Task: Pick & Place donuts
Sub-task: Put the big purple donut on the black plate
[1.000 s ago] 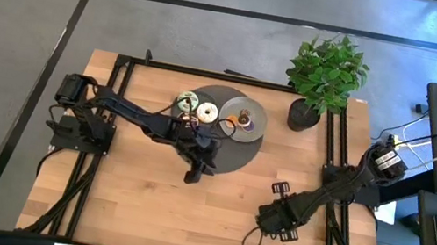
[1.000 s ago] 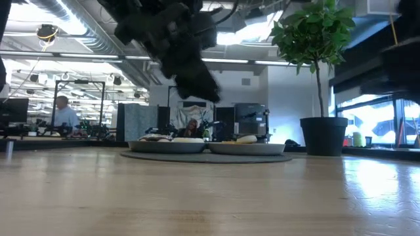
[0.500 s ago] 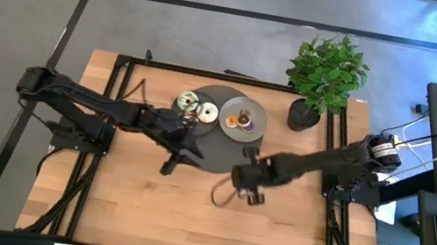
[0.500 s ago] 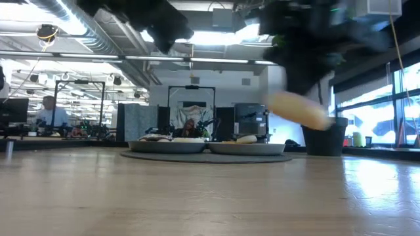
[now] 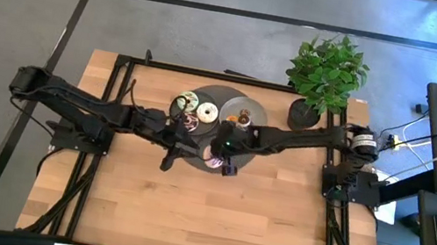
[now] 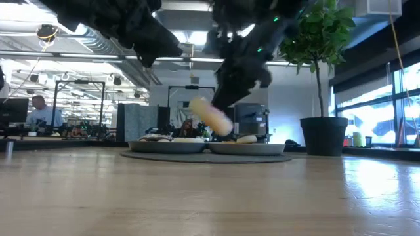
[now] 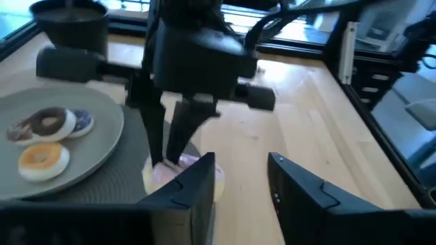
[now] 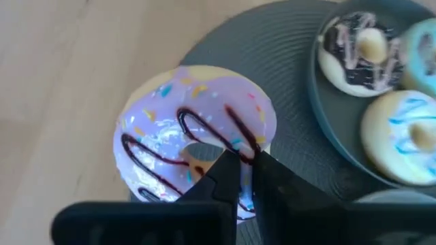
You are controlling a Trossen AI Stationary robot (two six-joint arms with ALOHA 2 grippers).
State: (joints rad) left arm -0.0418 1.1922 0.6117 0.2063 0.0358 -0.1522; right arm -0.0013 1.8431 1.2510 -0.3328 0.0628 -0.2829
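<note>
wooden table | dark round mat; potted plant

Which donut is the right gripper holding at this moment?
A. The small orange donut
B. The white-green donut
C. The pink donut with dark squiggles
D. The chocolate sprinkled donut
C: in the right wrist view the right gripper is closed on the rim of the pink donut with dark squiggles, which the low view shows lifted clear above the table.

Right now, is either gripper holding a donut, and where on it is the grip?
Yes. The right gripper is shut on the pink donut, pinching its ring through the centre hole, lifted above the dark mat. The left gripper is open and holds nothing.
</note>
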